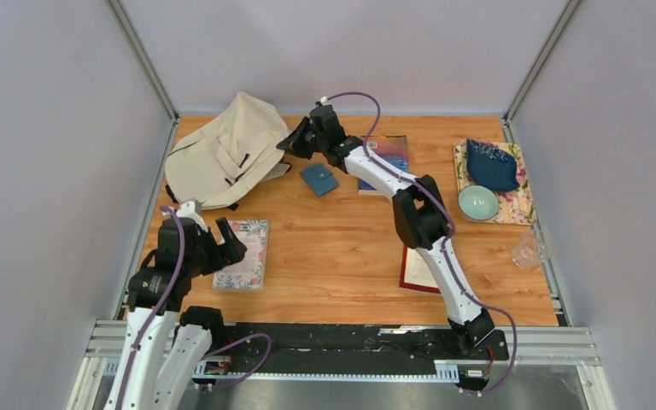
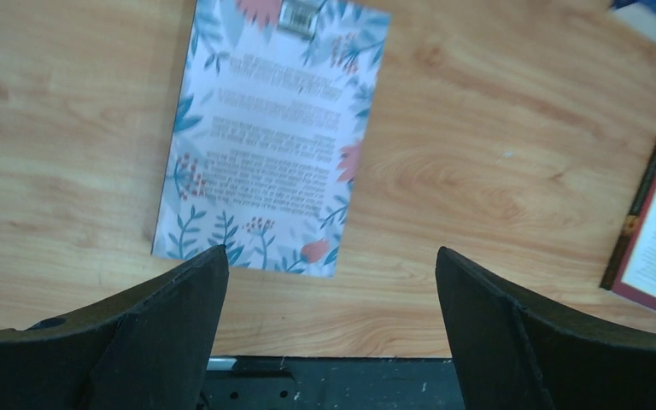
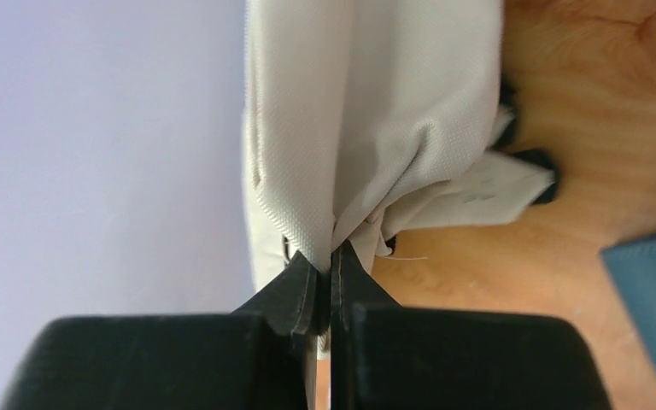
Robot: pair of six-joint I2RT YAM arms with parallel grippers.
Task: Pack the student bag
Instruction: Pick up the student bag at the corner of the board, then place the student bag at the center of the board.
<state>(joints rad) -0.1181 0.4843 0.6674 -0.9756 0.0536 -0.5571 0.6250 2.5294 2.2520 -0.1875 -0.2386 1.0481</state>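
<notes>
At student bag (image 1: 222,154) right edge, outstretched right hand (image 3: 331,249) pinches cream fabric; left hand (image 2: 331,256) spread, near floral book (image 2: 265,145).

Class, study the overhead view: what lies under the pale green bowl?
The bowl stands on a floral mat, with a dark blue dish farther back on the same mat. The pattern directly beneath both is covered, so it cannot be seen.

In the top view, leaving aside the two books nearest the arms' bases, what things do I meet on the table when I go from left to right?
student bag → teal wallet → blue book → teal bowl → clear glass
</notes>
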